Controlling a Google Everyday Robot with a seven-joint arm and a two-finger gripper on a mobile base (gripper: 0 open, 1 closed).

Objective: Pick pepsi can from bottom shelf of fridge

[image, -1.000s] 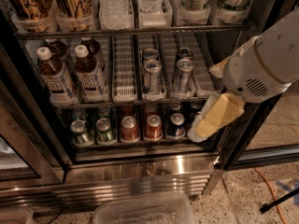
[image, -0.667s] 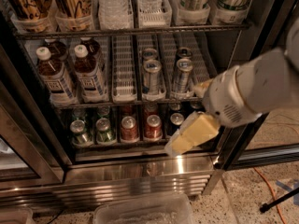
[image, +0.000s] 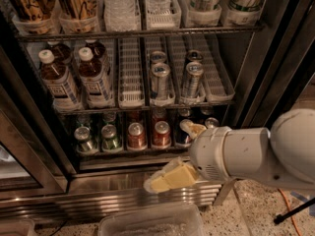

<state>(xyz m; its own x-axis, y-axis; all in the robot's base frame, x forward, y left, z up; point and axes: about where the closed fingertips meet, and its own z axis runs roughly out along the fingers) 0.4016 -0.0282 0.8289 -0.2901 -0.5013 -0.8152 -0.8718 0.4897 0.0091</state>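
Note:
The fridge (image: 29, 132) stands open with wire racks. The bottom shelf (image: 123, 153) holds lanes of green cans (image: 110, 137), red cans (image: 161, 133) and, to their right, the dark pepsi can (image: 182, 137) with a silver top. A second dark can (image: 211, 122) sits further right. My gripper (image: 172, 155) is on a white arm coming in from the right, low in front of the shelf's right end. It is open. One yellowish finger (image: 192, 128) overlaps the pepsi can's top and the other finger (image: 167, 178) hangs over the ribbed steel base. It holds nothing.
The rack above holds tall silver cans (image: 160, 80) and brown bottles (image: 56, 80). A ribbed steel base (image: 98, 196) runs below the shelf. A clear plastic bin (image: 147, 222) lies on the floor in front. An orange cable (image: 290, 205) and a black stand leg (image: 295, 212) are at the right.
The arm has swung down and to the left, from beside the shelf's right end to in front of the pepsi can and the steel base.

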